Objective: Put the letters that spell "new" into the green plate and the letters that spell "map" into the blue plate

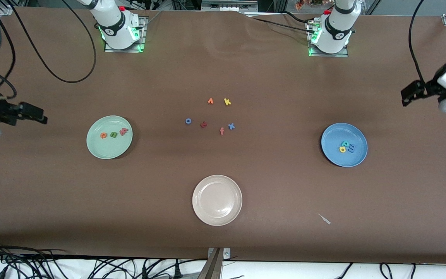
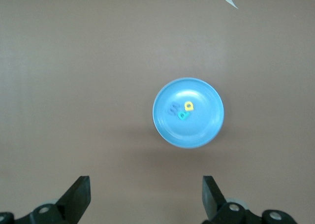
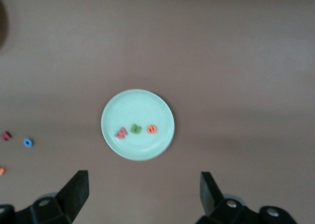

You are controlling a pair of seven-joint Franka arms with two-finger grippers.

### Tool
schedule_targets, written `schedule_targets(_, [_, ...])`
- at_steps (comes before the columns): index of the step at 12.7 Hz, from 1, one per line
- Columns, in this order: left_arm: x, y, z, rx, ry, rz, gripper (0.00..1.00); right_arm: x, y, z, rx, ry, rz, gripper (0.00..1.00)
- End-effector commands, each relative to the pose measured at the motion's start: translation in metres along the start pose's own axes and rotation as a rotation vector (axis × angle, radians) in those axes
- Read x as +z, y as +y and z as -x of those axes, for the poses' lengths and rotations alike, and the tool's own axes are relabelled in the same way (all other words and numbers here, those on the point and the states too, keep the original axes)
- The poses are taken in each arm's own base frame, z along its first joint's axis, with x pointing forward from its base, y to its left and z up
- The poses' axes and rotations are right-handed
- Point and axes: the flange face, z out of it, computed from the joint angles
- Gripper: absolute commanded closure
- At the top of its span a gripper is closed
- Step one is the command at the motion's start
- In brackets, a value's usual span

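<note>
The right gripper [image 1: 43, 117] hangs wide open and empty over bare table at the right arm's end. Beside it, the green plate [image 1: 96, 149] holds orange "e" [image 1: 103, 135], olive-green "n" [image 1: 113, 134] and salmon-red "w" [image 1: 124, 131]. Spare letters [image 1: 212, 116] sit mid-table with open cloth around them. The blue plate [image 1: 333, 155] holds the clustered "m" [image 1: 350, 147], "a" [image 1: 342, 149] and "p" [image 1: 345, 143]. The left gripper [image 1: 408, 95] hangs open and empty by the table's edge.

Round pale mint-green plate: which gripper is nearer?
Right. The right gripper hangs open off the round pale mint-green plate at the right arm's end of the table. The left gripper, also open, is at the left arm's end, past the round mid-blue plate.
</note>
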Motion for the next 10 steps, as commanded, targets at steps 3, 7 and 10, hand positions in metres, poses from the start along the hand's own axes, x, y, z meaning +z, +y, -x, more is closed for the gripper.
schedule_targets(3, [-0.027,0.004,0.024,-0.008,-0.02,0.107,0.0,-0.015,-0.011,0.056,0.163,0.018,-0.052,0.0])
schedule_targets(7, [-0.024,0.007,0.035,0.019,-0.095,0.118,0.0,-0.02,-0.005,0.055,0.119,0.08,-0.015,0.0])
schedule_targets(10, [-0.017,0.006,0.028,-0.002,-0.088,0.134,0.0,-0.021,-0.006,0.053,0.071,0.077,0.012,0.0])
